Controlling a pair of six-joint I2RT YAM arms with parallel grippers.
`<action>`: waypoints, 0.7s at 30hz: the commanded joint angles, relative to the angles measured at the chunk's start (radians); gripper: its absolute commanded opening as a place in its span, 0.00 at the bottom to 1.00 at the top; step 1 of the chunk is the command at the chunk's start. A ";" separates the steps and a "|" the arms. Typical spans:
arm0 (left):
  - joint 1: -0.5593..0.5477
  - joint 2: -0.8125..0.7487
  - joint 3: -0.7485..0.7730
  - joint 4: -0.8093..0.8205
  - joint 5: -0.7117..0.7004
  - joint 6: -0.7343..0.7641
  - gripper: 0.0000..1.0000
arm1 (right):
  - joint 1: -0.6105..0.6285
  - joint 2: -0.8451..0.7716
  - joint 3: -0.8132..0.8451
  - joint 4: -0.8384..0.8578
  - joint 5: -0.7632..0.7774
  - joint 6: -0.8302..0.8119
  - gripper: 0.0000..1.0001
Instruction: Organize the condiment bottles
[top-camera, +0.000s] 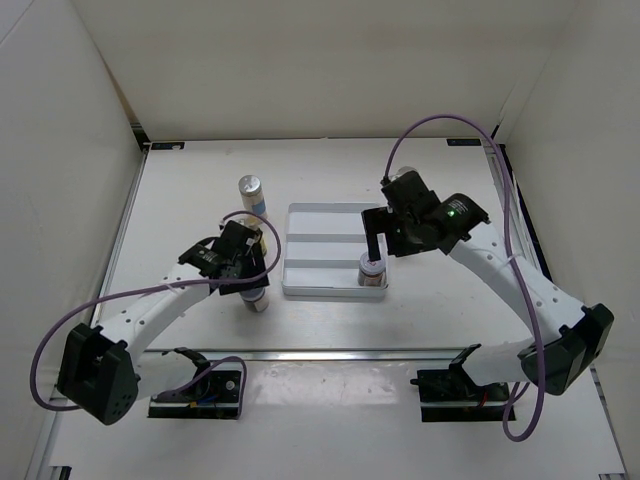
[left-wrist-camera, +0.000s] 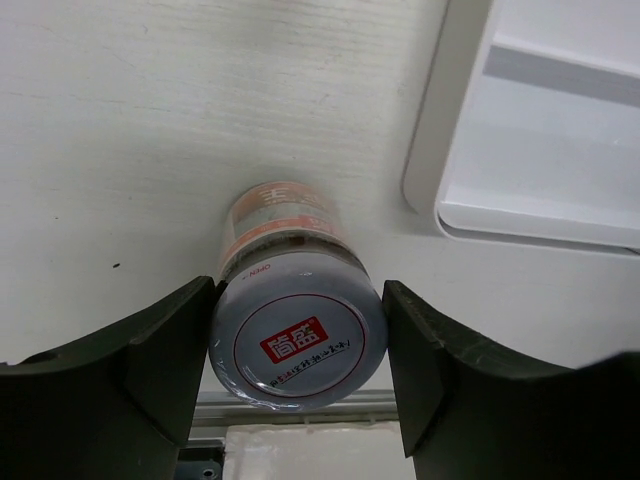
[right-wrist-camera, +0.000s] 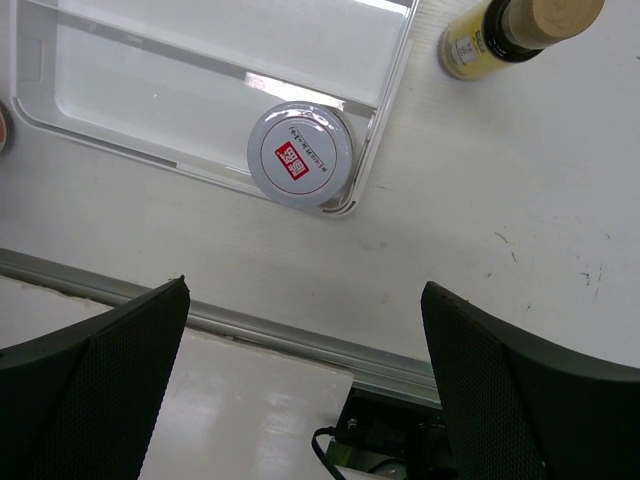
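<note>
- Here the left hand (left-wrist-camera: 300, 300) clamps a jar (left-wrist-camera: 298, 345) on the desk (left-wrist-camera: 150, 120), near a corner of the tray (left-wrist-camera: 425, 180).
- The right hand (right-wrist-camera: 305, 290) hangs wide open above a second jar (right-wrist-camera: 300, 153), which is tucked inside another tray corner.

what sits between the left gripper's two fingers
a squat silver-lidded jar, upright on the table, both fingers against its lid; seen in the left wrist view

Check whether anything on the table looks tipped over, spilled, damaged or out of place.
Nothing stands out: one jar in a corner of the tray, another jar in the left gripper, the tall white bottle and the yellow bottle all stand upright, and no spill or damage shows.
</note>
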 joint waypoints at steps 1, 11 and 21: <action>-0.036 -0.057 0.109 0.015 -0.017 0.035 0.35 | -0.003 -0.029 -0.002 0.008 0.015 0.001 1.00; -0.198 0.108 0.373 0.010 -0.083 0.144 0.34 | -0.024 -0.048 -0.039 0.008 0.024 0.001 1.00; -0.198 0.342 0.396 0.126 -0.054 0.177 0.38 | -0.055 -0.077 -0.039 -0.010 0.024 -0.010 1.00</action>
